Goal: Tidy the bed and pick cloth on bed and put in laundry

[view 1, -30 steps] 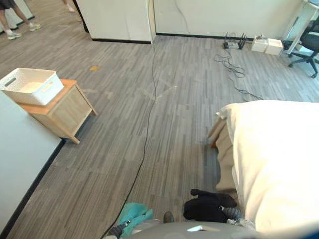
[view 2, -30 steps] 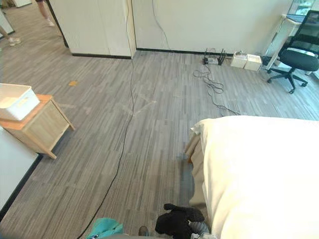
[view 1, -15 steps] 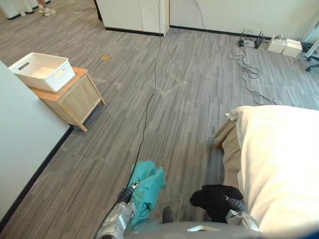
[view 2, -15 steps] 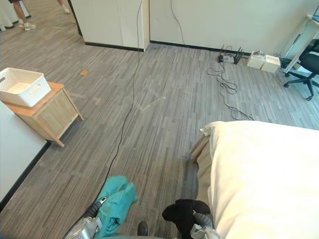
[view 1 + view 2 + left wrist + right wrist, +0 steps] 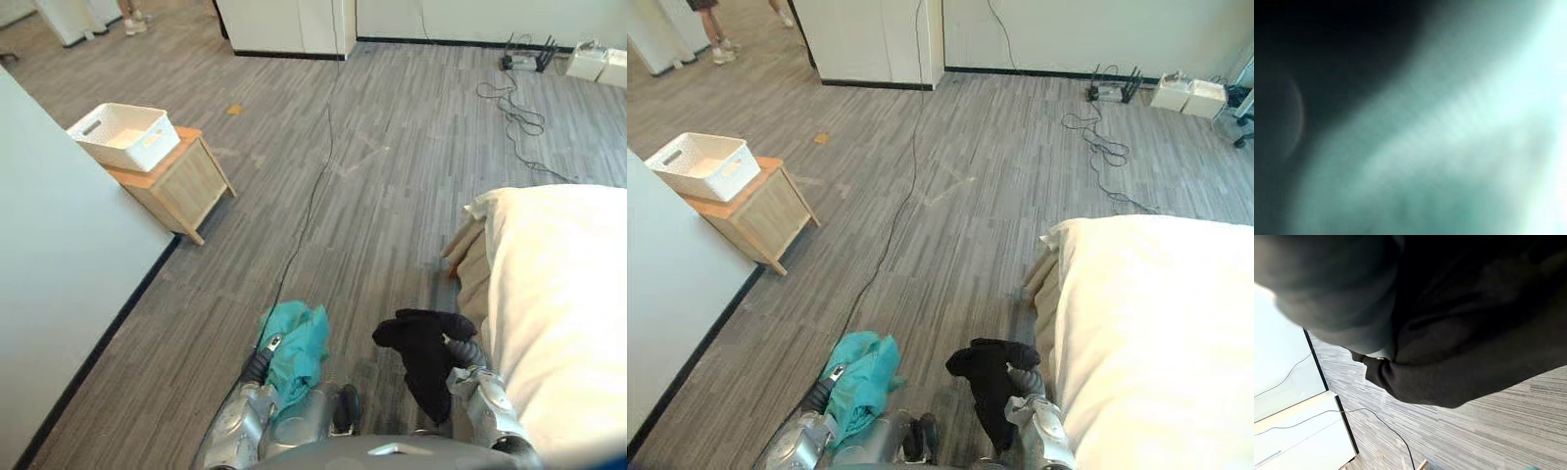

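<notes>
Teal cloth is gripped in our left hand and black cloth in our right hand, lower centre; a loose hold would drop cloth short of the upper-left basket.

Wooden nightstand, two white boxes beyond

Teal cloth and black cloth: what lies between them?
A bare strip of grey floor separates teal cloth and black cloth, per the left eye view.

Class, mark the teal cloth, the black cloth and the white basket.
Teal cloth (image 5: 299,348): left eye view, middle folds.
Black cloth (image 5: 421,348): left eye view, hanging part.
White basket (image 5: 162,144): left eye view, side wall.
</notes>
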`<state>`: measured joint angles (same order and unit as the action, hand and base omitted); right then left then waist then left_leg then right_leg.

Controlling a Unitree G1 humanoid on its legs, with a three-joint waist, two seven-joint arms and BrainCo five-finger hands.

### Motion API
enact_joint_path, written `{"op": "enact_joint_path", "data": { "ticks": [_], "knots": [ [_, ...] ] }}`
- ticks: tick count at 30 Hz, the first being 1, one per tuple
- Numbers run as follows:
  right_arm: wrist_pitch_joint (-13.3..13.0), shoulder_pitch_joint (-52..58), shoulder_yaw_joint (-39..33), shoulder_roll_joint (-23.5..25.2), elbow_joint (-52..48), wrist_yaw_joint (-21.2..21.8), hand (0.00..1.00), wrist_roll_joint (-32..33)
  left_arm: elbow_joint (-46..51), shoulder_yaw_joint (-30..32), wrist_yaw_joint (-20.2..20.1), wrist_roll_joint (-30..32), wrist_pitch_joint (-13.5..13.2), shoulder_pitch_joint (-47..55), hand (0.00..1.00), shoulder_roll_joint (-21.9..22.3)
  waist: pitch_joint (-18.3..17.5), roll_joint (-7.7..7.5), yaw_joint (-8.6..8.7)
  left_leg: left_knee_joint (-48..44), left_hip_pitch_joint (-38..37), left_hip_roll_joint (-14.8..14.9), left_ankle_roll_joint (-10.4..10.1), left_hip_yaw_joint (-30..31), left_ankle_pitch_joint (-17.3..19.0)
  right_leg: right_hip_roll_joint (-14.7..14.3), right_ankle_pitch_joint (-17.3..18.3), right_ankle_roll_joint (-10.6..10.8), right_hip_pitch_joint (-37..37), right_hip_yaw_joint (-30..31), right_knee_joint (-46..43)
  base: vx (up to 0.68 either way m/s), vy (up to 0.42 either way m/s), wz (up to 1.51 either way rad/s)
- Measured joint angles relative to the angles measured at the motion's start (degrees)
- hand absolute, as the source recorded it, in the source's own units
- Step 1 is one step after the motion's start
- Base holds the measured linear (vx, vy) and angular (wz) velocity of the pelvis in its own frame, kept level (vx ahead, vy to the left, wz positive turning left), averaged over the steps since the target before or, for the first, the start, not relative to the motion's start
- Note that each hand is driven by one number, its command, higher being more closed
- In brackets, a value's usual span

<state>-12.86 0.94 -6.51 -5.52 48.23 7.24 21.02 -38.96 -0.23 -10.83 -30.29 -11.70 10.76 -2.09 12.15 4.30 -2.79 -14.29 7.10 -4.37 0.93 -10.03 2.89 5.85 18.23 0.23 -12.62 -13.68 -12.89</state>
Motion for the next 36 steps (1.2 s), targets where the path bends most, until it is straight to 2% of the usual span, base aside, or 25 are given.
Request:
{"op": "enact_joint_path", "data": {
  "ticks": [2,3,4,8,10,11,12,13,14,16,17,18,20,21,23,24,25,27,28,29,30,31,32,34,36],
  "knots": [
    [0.01,0.04,0.14,0.24,0.08,-0.14,1.0,0.0,-0.07,0.0,-0.05,-0.12,0.05,0.01,1.0,-0.05,0.19,-0.34,-0.1,0.86,0.86,0.29,0.0,-0.33,0.01,0.5,-0.22,-0.37,-0.43,0.68,1.08,-0.09,0.023,-0.08],
    [0.0,0.23,0.35,0.25,0.13,0.02,1.0,0.02,-0.15,-0.21,-0.03,-0.14,0.06,-0.01,1.0,-0.03,0.11,-0.24,-0.08,1.06,2.26,1.81,-0.89,-0.42,-1.18,0.48,-0.1,-0.18,-0.89,1.06,1.49,-0.02,0.072,-0.1],
    [-0.02,1.01,0.78,0.14,0.2,0.12,1.0,0.03,-0.71,-0.84,0.06,-0.39,0.1,-0.01,1.0,-0.15,-0.12,-0.4,-0.17,-0.31,2.69,2.25,0.22,-1.75,-2.25,0.74,0.78,0.45,-1.46,2.21,1.68,0.04,0.107,-0.12],
    [0.0,1.84,1.25,-0.12,1.3,1.48,1.0,0.11,-2.41,-1.56,0.88,-1.24,0.45,0.02,1.0,-0.41,-2.45,-2.01,-0.95,-1.0,2.07,-0.64,5.34,-5.03,2.88,3.82,1.22,2.16,-0.33,7.28,-0.72,0.26,0.157,-0.33],
    [0.1,2.82,1.25,0.32,1.25,2.21,1.0,0.54,-2.97,-1.58,1.25,-1.65,1.59,-0.57,1.0,-0.6,-3.05,-2.28,-0.88,-1.03,0.75,-1.67,7.06,-5.24,4.65,4.84,0.64,3.9,2.43,9.44,-8.38,0.28,0.14,-0.05],
    [0.11,3.73,1.29,0.62,1.07,2.9,1.0,0.8,-2.95,-1.61,1.22,-1.65,1.6,-0.5,1.0,-0.8,-3.35,-2.63,-0.61,-0.74,-0.87,-1.93,7.64,-5.2,5.84,5.41,-0.57,5.9,5.16,9.93,-17.08,0.41,0.168,0.11],
    [0.12,4.4,1.56,1.09,1.02,3.56,1.0,0.82,-2.93,-1.87,1.12,-1.63,1.62,-0.16,1.0,-1.24,-3.52,-3.46,-0.57,-0.32,-3.09,-2.54,7.78,-4.92,7.12,6.21,-4.05,7.49,8.8,9.98,-28.58,0.42,0.151,0.04],
    [0.12,4.69,2.03,1.25,0.98,3.76,1.0,0.83,-2.91,-1.89,1.01,-1.63,1.64,-0.13,1.0,-1.52,-3.81,-4.1,-0.57,0.4,-4.4,-3.07,7.88,-4.78,7.58,6.64,-6.18,7.83,10.64,9.97,-33.82,0.44,0.119,-0.01],
    [0.14,5.46,2.87,1.35,-0.08,3.88,1.0,0.87,-2.92,-2.18,0.74,-1.21,1.81,0.78,1.0,-2.15,-4.27,-4.85,-0.43,2.27,-7.82,-4.07,7.63,-3.8,8.39,8.07,-7.77,6.64,14.35,8.03,-44.27,0.37,0.082,0.04],
    [0.14,6.33,2.72,1.28,-1.98,3.88,1.0,1.03,-2.92,-3.18,0.82,0.29,1.86,1.33,1.0,-2.46,-4.25,-4.5,0.48,4.55,-11.62,-4.24,7.44,-2.62,8.76,9.15,-6.64,4.31,17.15,3.93,-49.7,0.39,0.068,0.16],
    [0.14,6.49,2.8,1.15,-2.83,4.01,1.0,1.59,-2.89,-4.33,1.25,1.11,1.84,1.26,1.0,-2.93,-4.23,-4.05,1.29,6.7,-14.71,-4.06,7.26,-1.68,8.84,8.9,-4.38,2.99,20.61,1.54,-50.19,0.34,0.027,0.23],
    [0.14,6.12,3.15,0.88,-2.95,4.14,1.0,1.9,-2.9,-4.38,1.45,1.7,1.82,0.83,1.0,-3.06,-3.86,-3.76,1.76,7.39,-16.4,-3.59,7.18,-1.38,8.77,7.89,-2.38,3.72,22.63,0.67,-48.35,0.34,0.003,0.3],
    [0.14,5.72,4.01,0.3,-3.36,4.17,1.0,1.93,-2.91,-4.61,2.11,1.68,1.84,-0.5,1.0,-3.02,-2.87,-2.63,2.54,7.42,-18.52,-2.02,6.03,0.07,9.43,5.43,-0.39,3.21,25.04,-1.06,-40.85,0.34,-0.065,0.44],
    [0.14,5.62,5.04,0.07,-3.78,4.16,1.0,2.31,-2.81,-5.47,2.45,1.55,1.83,-2.0,1.0,-2.98,-2.34,-1.62,3.15,7.19,-19.69,0.09,4.41,1.44,10.19,2.93,-0.98,3.19,27.32,-3.74,-29.17,0.41,-0.082,0.62],
    [0.14,5.61,5.56,0.64,-4.42,4.11,1.0,2.88,-2.86,-6.06,2.54,1.57,1.72,-2.85,1.0,-3.31,-2.17,-1.42,3.23,7.27,-20.52,1.69,2.79,2.91,11.08,0.96,-5.87,2.86,29.13,-4.66,-14.97,0.34,-0.075,0.54],
    [0.15,5.41,6.41,0.97,-4.57,4.1,1.0,3.92,-2.9,-6.05,2.65,1.6,0.92,-3.5,1.0,-3.48,-2.06,-2.39,3.34,7.5,-21.33,2.1,1.32,3.61,11.94,0.33,-11.78,3.35,30.23,-4.28,-3.58,0.44,-0.151,0.47],
    [0.21,5.26,7.31,1.12,-4.57,4.18,1.0,5.43,-3.08,-6.06,2.65,1.6,-0.4,-3.68,1.0,-3.64,-1.43,-4.24,3.25,7.56,-22.79,1.94,-0.47,4.61,13.04,0.84,-16.07,4.79,31.49,-3.05,3.09,0.46,-0.186,0.48],
    [0.25,5.38,7.06,1.59,-4.57,4.29,1.0,5.73,-4.54,-6.35,2.63,1.61,-1.93,-3.12,1.0,-3.94,-0.91,-6.39,3.73,7.33,-25.36,2.06,-2.64,6.74,15.58,2.72,-19.77,4.65,32.44,-1.18,4.07,0.56,-0.297,0.68],
    [0.13,5.91,6.18,1.06,-4.32,4.54,1.0,5.76,-5.93,-6.39,2.66,1.62,-2.34,-2.92,1.0,-3.5,-0.87,-5.4,4.66,6.78,-27.21,4.82,-2.76,8.05,17.99,1.26,-23.89,2.44,32.6,-1.72,-0.33,0.54,-0.292,0.67],
    [-0.16,5.58,5.43,0.94,-3.61,5.1,1.0,5.75,-6.3,-6.53,2.55,1.65,-2.43,-2.82,1.0,-3.26,-1.1,-4.51,4.72,5.67,-27.13,5.82,-3.19,8.14,18.48,0.54,-23.67,1.28,33.47,-1.84,-2.99,0.57,-0.286,0.35],
    [-1.92,4.44,3.73,0.88,-1.36,7.36,1.0,5.74,-6.87,-6.48,2.47,1.57,-2.75,-2.83,1.0,-3.03,-0.83,-3.56,4.42,0.95,-25.87,7.07,-3.56,7.73,18.35,-0.06,-21.37,-2.43,34.42,-2.33,-6.93,0.58,-0.324,0.1],
    [-3.73,3.8,2.36,0.51,0.48,9.09,1.0,5.7,-7.18,-6.46,2.46,1.37,-2.75,-2.54,1.0,-2.6,-0.59,-1.99,4.69,-5.86,-23.51,8.55,-5.47,7.32,17.01,-0.92,-18.8,-4.78,34.24,-2.99,-9.34,0.69,-0.381,0.01],
    [-3.74,3.86,2.24,0.19,0.72,9.58,1.0,5.61,-7.21,-6.43,2.41,0.76,-2.75,-2.3,1.0,-2.36,-0.81,-1.03,4.82,-10.15,-21.62,9.46,-6.51,7.19,15.77,-1.53,-17.56,-5.1,33.86,-3.32,-9.85,0.66,-0.374,-0.09],
    [-4.28,4.11,2.95,-0.92,1.34,9.74,1.0,2.99,-7.23,-5.15,1.86,-2.5,-2.78,-1.89,1.0,-1.5,-0.54,1.57,5.07,-29.34,-13.05,13.78,-9.07,5.93,5.12,-4.55,-14.92,-5.51,28.85,-3.44,-6.65,0.47,-0.22,-0.09],
    [-4.36,4.39,4.18,-1.26,1.35,8.83,1.0,-0.51,-6.44,-3.08,0.51,-2.99,-3.63,-2.0,1.0,-0.76,-0.04,2.57,4.77,-44.68,-6.28,18.05,-6.81,2.67,5.65,-7.1,-14.0,-6.62,21.88,-3.35,-1.4,0.47,-0.164,-0.08]
  ]
}}
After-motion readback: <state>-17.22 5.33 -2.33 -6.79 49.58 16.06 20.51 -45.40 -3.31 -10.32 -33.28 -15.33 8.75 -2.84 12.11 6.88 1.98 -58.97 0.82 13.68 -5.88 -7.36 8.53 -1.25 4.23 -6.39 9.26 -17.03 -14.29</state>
